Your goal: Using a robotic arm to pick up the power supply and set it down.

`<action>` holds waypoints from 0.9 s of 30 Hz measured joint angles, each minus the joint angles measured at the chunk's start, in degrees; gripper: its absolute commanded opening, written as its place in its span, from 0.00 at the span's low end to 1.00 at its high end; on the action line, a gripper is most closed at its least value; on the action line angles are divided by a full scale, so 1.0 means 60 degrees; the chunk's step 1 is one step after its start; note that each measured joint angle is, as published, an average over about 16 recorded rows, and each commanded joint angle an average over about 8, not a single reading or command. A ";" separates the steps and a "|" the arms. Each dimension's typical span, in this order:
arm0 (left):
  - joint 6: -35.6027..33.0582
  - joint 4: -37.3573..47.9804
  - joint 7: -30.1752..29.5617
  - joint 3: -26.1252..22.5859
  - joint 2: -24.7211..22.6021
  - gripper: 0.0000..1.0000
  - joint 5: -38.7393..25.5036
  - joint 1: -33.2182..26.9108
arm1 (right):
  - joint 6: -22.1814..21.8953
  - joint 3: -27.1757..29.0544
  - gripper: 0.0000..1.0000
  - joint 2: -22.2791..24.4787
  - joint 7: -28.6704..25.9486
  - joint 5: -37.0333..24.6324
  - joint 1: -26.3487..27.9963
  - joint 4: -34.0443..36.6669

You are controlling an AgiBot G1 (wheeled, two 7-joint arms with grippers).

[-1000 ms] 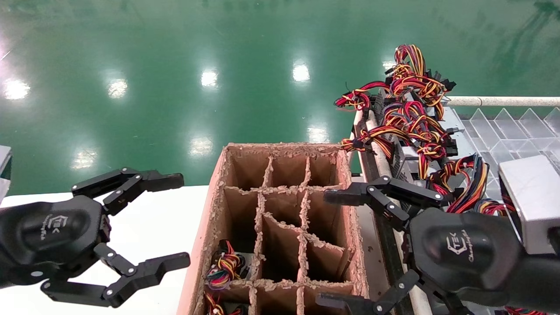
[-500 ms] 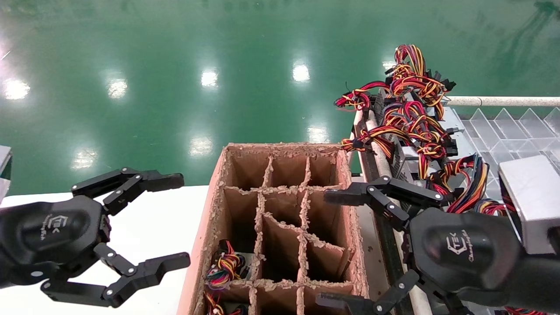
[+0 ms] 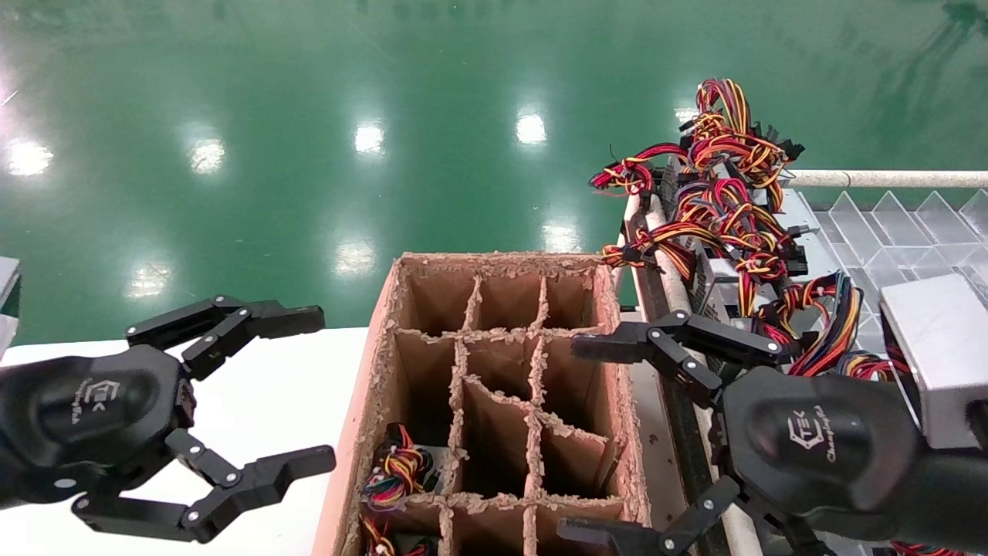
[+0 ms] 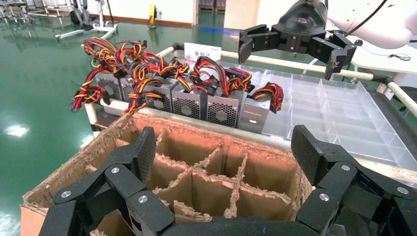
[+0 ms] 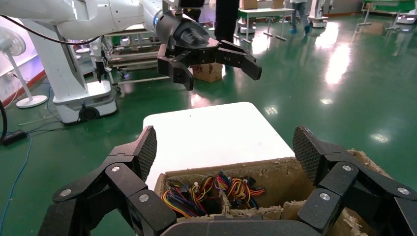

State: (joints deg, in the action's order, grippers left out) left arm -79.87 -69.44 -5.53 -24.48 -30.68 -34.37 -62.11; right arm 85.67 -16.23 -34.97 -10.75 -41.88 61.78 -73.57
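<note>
Power supply [image 3: 938,355] lies flat; long axis front-to-back.

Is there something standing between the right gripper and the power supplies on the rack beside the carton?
No separate object. The open right gripper hovers next to the row of power supplies; only their own wire bundles lie over them. The left gripper is parked over the white table.
</note>
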 measured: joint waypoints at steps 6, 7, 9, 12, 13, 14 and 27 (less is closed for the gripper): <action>0.0000 0.0000 0.0000 0.0000 0.0000 0.00 0.0000 0.0000 | -0.0001 -0.0002 1.00 -0.0006 -0.0001 -0.0004 -0.0001 0.0011; 0.0000 0.0000 0.0000 0.0000 0.0000 0.00 0.0000 0.0000 | 0.0004 -0.0009 1.00 -0.0014 0.0001 -0.0012 0.0004 0.0024; 0.0000 0.0000 0.0000 0.0000 0.0000 0.00 0.0000 0.0000 | 0.0027 -0.0036 1.00 -0.0045 0.0015 -0.0046 0.0031 0.0079; 0.0000 0.0000 0.0000 0.0000 0.0000 0.00 0.0000 0.0000 | 0.0102 -0.0118 1.00 -0.0155 0.0068 -0.0154 0.0140 0.0279; 0.0000 0.0000 0.0000 0.0000 0.0000 0.00 0.0000 0.0000 | 0.0140 -0.0163 1.00 -0.0215 0.0101 -0.0215 0.0199 0.0387; 0.0000 0.0000 0.0000 0.0000 0.0000 0.00 0.0000 0.0000 | 0.0182 -0.0219 1.00 -0.0286 0.0142 -0.0292 0.0270 0.0512; 0.0000 0.0000 0.0000 0.0000 0.0000 0.00 0.0000 0.0000 | 0.0786 -0.1960 1.00 -0.2233 0.1564 -0.2195 0.2189 0.3479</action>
State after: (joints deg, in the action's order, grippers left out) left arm -79.87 -69.44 -5.53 -24.48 -30.68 -34.37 -62.11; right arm 90.39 -27.98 -48.37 -1.36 -55.05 74.92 -52.69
